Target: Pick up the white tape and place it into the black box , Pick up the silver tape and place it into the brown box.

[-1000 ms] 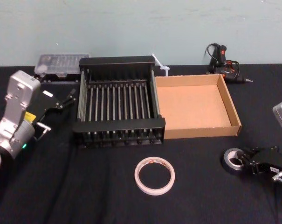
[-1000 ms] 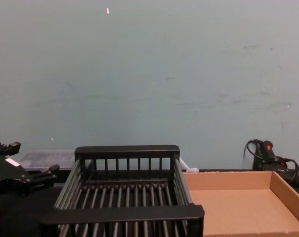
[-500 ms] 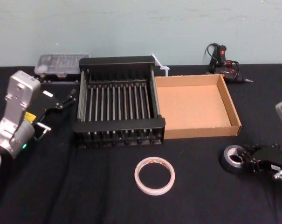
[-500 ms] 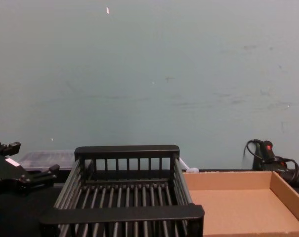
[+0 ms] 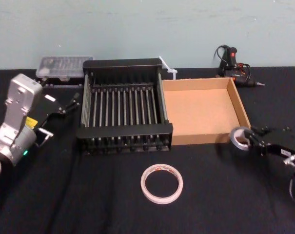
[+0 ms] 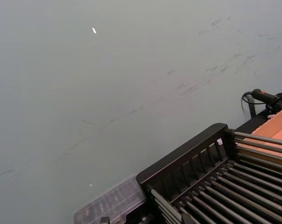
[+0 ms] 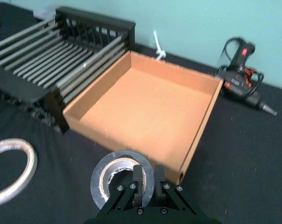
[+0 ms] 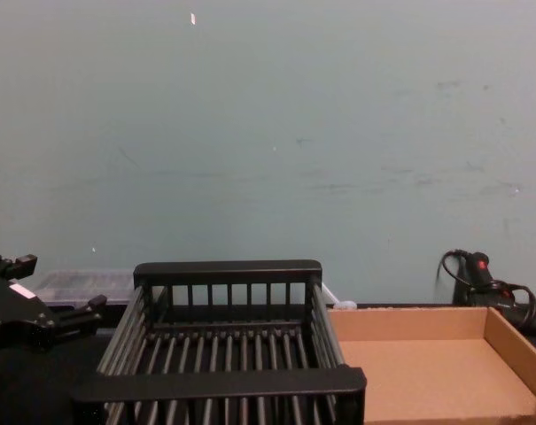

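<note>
r end effector (image 5: 252, 142) clamped on silver tape (image 5: 240, 138), held by near-right corner of brown box (image 5: 242, 109), not yet in. white tape (image 5: 162, 183) untouched on bench (image 5: 88, 195); black box (image 5: 123, 130) empty. l end effector (image 5: 64, 105) parked left, fingers apart.

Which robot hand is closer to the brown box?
Right. The right gripper, shut on the silver tape, is just off the front right corner of the brown box. The left gripper sits on the far side of the black box.
</note>
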